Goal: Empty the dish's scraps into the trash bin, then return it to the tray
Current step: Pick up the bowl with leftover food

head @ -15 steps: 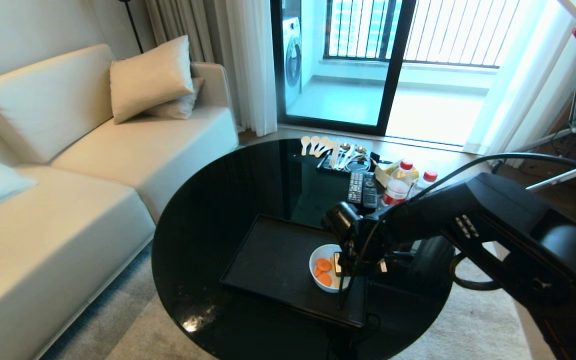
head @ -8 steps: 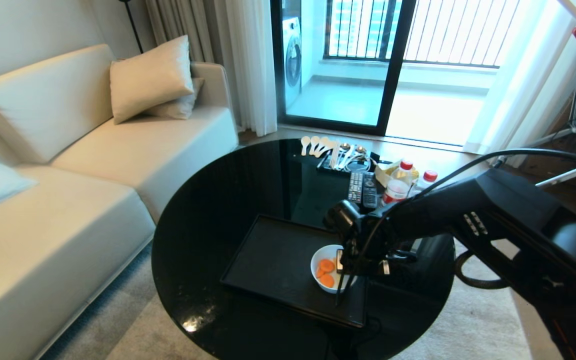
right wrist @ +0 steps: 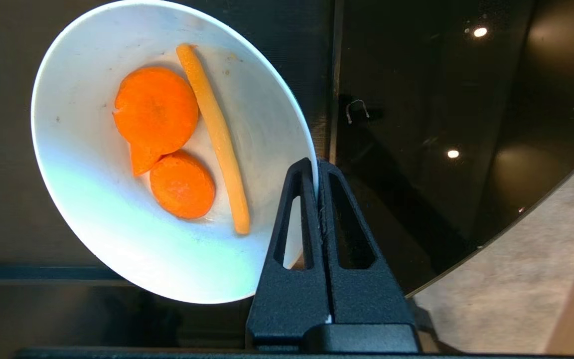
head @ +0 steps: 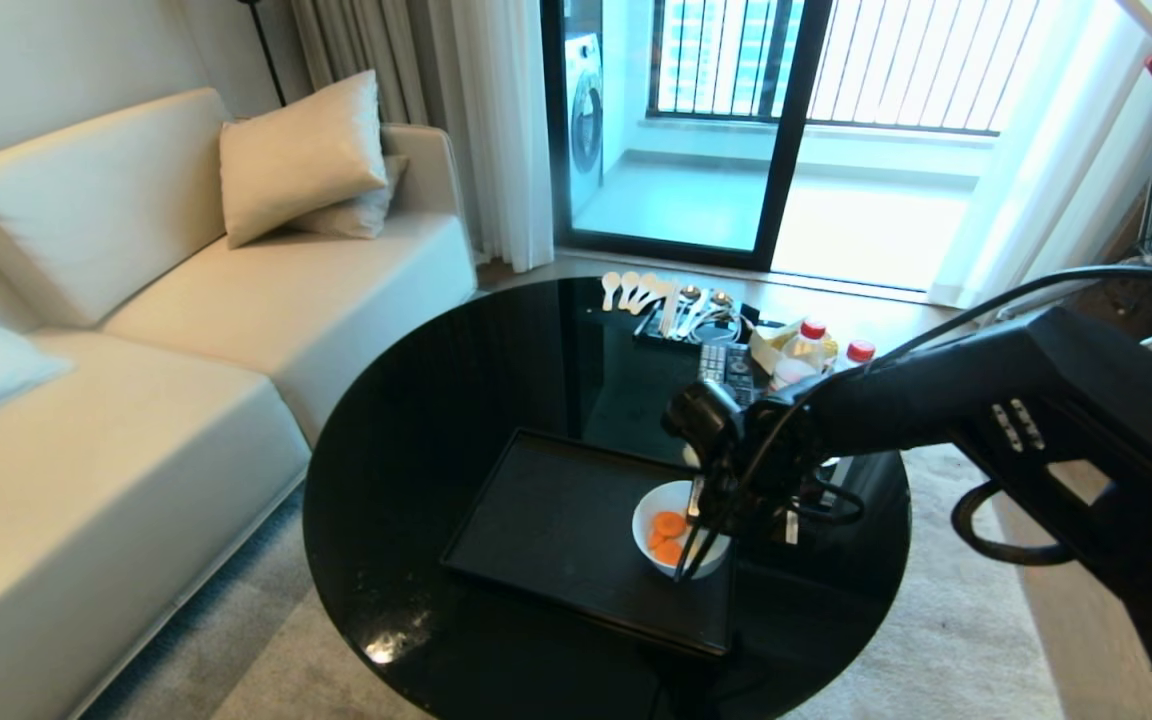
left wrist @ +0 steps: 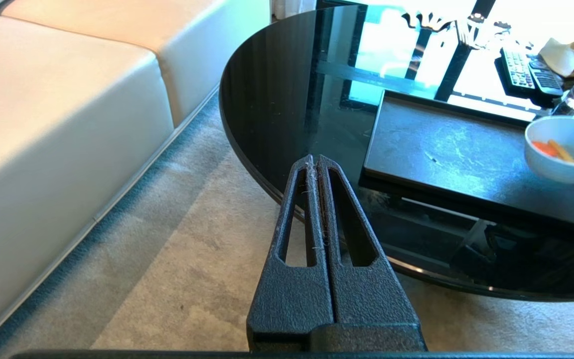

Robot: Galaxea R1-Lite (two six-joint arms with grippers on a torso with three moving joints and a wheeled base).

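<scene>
Your right gripper (right wrist: pixel 317 169), clamped on the white bowl's (head: pixel 658 510) rim, has lifted and tilted it above the black tray (head: pixel 546 530); carrot scraps (right wrist: pixel 167 144) remain inside, undumped.

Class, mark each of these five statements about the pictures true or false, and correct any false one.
1. The right tool is shut on the rim of the bowl. True.
2. The bowl is empty. False: the scraps, orange carrot slices and a pale-yellow stick, lie in it.
3. The left tool is holding the tray. False: it is shut on nothing, off the table's edge above the carpet.
4. Two remote controls lie on the round black table. True.
5. The trash bin stands on the tray. False: no bin shows in any view.
</scene>
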